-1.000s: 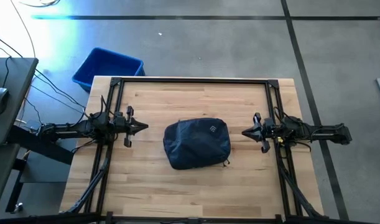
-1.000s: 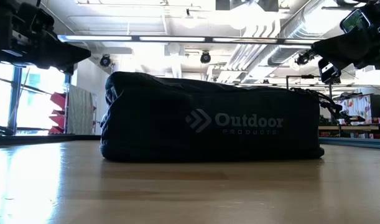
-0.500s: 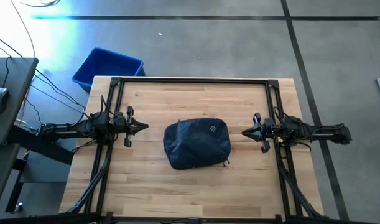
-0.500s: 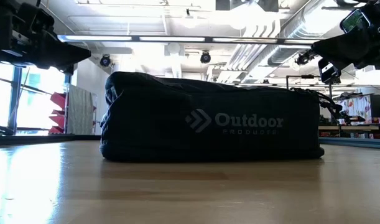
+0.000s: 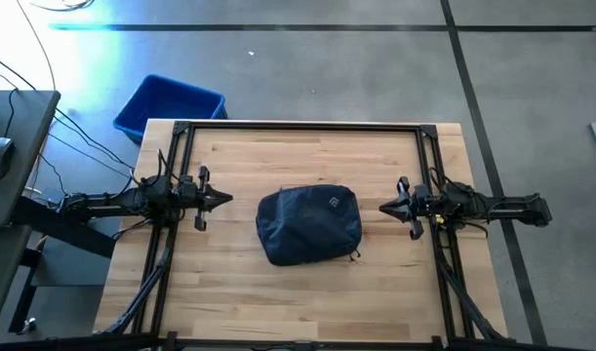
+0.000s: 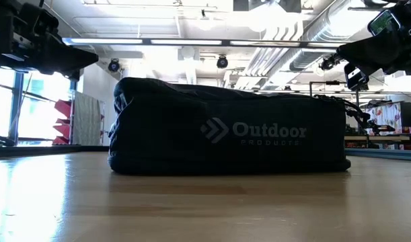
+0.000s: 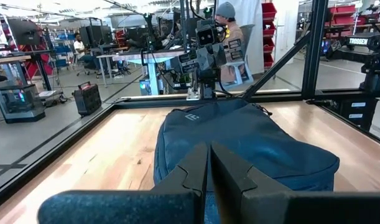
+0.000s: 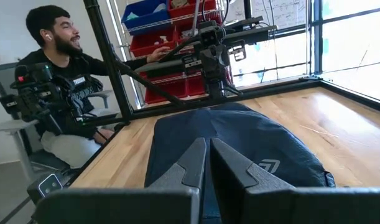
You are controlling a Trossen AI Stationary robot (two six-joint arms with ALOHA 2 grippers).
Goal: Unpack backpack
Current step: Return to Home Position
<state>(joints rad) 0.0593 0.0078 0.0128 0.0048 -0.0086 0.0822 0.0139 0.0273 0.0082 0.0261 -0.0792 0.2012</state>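
The dark navy backpack (image 5: 309,224) lies flat on the middle of the wooden table (image 5: 239,302), its white logo (image 5: 334,202) facing up and its side lettering (image 6: 269,131) toward the low camera. My left gripper (image 5: 228,199) hangs shut above the table to the backpack's left, pointing level at it. My right gripper (image 5: 383,207) hangs shut to the backpack's right, also level. Both stand clear of the backpack (image 7: 239,143), which also fills the lower middle of the right wrist view (image 8: 227,146).
A bright blue plastic bin (image 5: 169,107) stands on the floor past the table's far left corner. A black frame (image 5: 302,127) runs along the table's far and side edges. A seated person (image 8: 59,106) is beyond the table.
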